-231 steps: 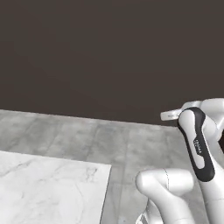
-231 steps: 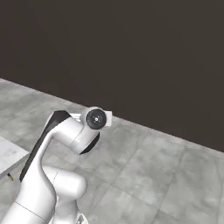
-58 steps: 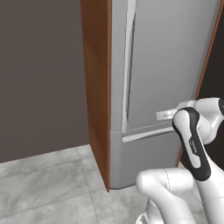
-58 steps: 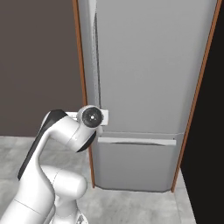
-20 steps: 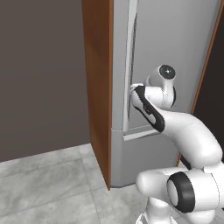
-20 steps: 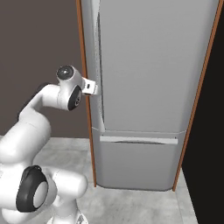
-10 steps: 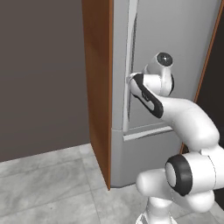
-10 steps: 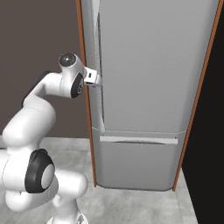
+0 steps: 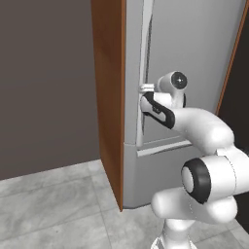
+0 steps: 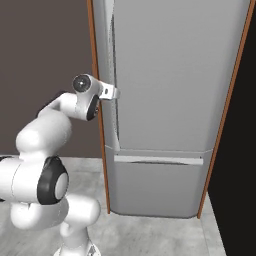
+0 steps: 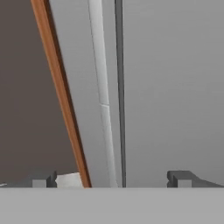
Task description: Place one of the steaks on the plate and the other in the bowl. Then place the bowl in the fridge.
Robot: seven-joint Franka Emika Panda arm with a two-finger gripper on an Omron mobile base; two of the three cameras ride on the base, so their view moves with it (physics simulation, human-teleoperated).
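You are parked squarely in front of the fridge (image 10: 165,100), and that is sensible: its tall grey door is fully shut, so nothing can go inside until you have pulled it, and the base stands close enough for the arm to reach the door's hinge-free edge without stretching. The wood-brown side panel (image 9: 109,97) runs down the fridge's left flank, and the long vertical handle (image 9: 144,73) sits just inside it, which is why the arm has been raised to mid-door height and bent leftward rather than aimed at the middle of the door. A seam with a pale horizontal strip (image 10: 157,159) divides the upper door from a lower compartment; you are working above it, so judge the upper door to be the one you mean to open. The tool (image 10: 113,93) is held level, pointing at the handle, very near it but, as far as the base views let you tell, not yet touching. In the hand view the two fingertips (image 11: 179,178) stand far apart with the pale bar of the handle rising between them, slightly left of centre, so the tool is wide apart and holding nothing, ready to straddle the bar
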